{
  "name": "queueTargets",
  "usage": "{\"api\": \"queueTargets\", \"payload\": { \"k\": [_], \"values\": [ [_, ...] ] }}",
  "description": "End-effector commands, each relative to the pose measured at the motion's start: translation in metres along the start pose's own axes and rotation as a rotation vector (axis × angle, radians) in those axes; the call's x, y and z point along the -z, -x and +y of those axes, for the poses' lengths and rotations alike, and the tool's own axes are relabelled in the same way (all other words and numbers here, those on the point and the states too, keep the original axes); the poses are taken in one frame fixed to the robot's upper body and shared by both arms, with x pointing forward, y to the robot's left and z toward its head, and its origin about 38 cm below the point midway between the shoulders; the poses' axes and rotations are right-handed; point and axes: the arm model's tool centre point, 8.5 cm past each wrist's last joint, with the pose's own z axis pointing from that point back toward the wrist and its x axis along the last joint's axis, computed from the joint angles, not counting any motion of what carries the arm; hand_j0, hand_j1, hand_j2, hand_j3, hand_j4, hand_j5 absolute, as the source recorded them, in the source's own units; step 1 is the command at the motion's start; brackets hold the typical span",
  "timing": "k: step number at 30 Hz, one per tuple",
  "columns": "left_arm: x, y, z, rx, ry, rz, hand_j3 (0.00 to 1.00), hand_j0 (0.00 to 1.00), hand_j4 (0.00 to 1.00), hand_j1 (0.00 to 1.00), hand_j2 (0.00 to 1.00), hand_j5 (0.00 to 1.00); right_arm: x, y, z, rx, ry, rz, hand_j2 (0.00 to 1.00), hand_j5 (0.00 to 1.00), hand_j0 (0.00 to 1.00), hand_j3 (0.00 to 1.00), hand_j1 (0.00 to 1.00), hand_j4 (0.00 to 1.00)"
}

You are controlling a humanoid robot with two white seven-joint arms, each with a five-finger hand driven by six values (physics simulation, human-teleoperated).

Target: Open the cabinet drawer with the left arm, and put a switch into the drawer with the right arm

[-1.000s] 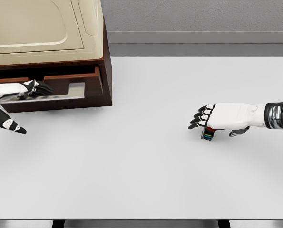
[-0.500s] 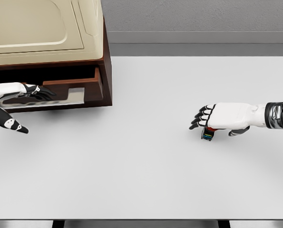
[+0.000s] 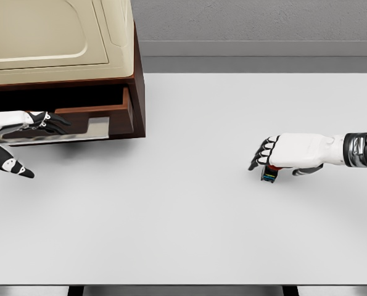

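The table (image 3: 189, 228) has a smooth, matt white top. The cabinet (image 3: 137, 92) is dark reddish-brown wood with a slight sheen, and its top (image 3: 53, 34) is smooth cream plastic. The drawer (image 3: 97, 120) carries a shiny, mirror-like metal handle. Both hands, left (image 3: 38, 120) and right (image 3: 288, 152), have glossy white plastic shells and black fingertips; the right wrist (image 3: 356, 150) shows polished metal.
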Motion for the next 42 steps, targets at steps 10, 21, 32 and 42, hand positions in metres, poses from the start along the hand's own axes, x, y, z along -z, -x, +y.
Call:
{"api": "queueTargets", "payload": {
  "k": [10, 21, 32, 42],
  "values": [
    [-0.011, -0.011, 0.010, -0.060, -0.052, -0.072, 0.93, 0.93, 0.93, 0.93, 0.93, 0.93, 0.000, 0.000, 0.000, 0.003, 0.002, -0.001, 0.85, 0.85, 0.85, 0.85, 0.85, 0.85],
    [-0.029, -0.006, 0.011, -0.054, -0.069, -0.066, 0.95, 0.95, 0.95, 0.95, 0.95, 0.95, -0.001, 0.000, 0.000, 0.004, 0.003, 0.001, 0.85, 0.85, 0.85, 0.85, 0.85, 0.85],
    [-0.025, 0.013, -0.002, -0.075, -0.043, -0.047, 0.95, 0.95, 0.95, 0.95, 0.95, 0.95, -0.002, 0.001, -0.001, 0.004, 0.004, 0.004, 0.80, 0.80, 0.80, 0.80, 0.80, 0.80],
    [-0.024, 0.018, -0.006, -0.087, -0.035, -0.036, 0.96, 0.96, 0.96, 0.96, 0.96, 0.96, -0.001, 0.001, 0.000, 0.005, 0.003, 0.003, 0.79, 0.79, 0.79, 0.79, 0.79, 0.79]
  ]
}}
